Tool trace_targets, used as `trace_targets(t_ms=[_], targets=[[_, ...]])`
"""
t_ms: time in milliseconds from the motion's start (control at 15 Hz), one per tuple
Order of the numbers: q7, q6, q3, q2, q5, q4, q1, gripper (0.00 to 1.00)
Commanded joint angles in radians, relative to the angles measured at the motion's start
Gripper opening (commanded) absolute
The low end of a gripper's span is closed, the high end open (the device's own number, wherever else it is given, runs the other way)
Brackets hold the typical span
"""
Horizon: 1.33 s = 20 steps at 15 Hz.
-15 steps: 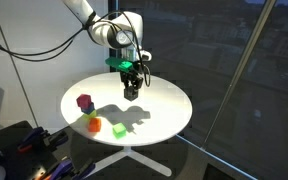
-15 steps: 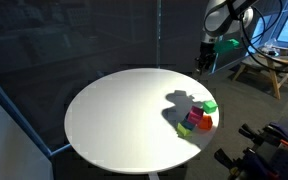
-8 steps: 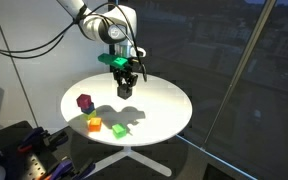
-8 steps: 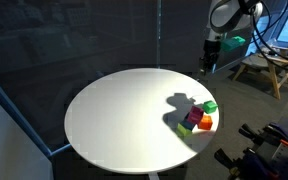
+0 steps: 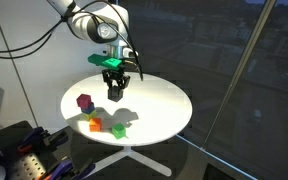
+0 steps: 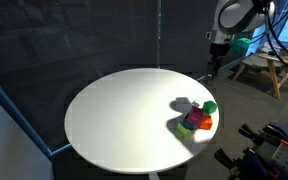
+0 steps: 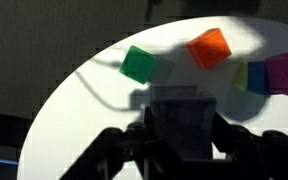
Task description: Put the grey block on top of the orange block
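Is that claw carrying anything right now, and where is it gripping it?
Yes. It holds the grey block, pinched on two opposite sides between the fingers and held above the table.

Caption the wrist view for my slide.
Gripper holds the grey block over the table; green cube, orange block, yellow cube, magenta cube beyond.

Arm (image 5: 82, 22) aloft, gripper (image 5: 114, 95) closed.

The hand (image 7: 179, 135) is black, the grey block (image 7: 179, 112) in it dull grey-beige. Ahead of the hand: green cube (image 7: 137, 64), orange block (image 7: 209, 48), yellow cube (image 7: 240, 76), magenta cube (image 7: 285, 72), white counter (image 7: 79, 110).
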Motion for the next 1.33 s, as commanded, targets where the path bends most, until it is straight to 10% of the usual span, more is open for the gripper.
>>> trace_targets(t_ms=[0, 1267], targets=[[-0.071, 0.025, 0.006, -0.062, 0.002, -0.069, 0.009, 0.29], [-0.107, 0.229, 0.045, 0.069, -0.003, -0.09, 0.04, 0.29]])
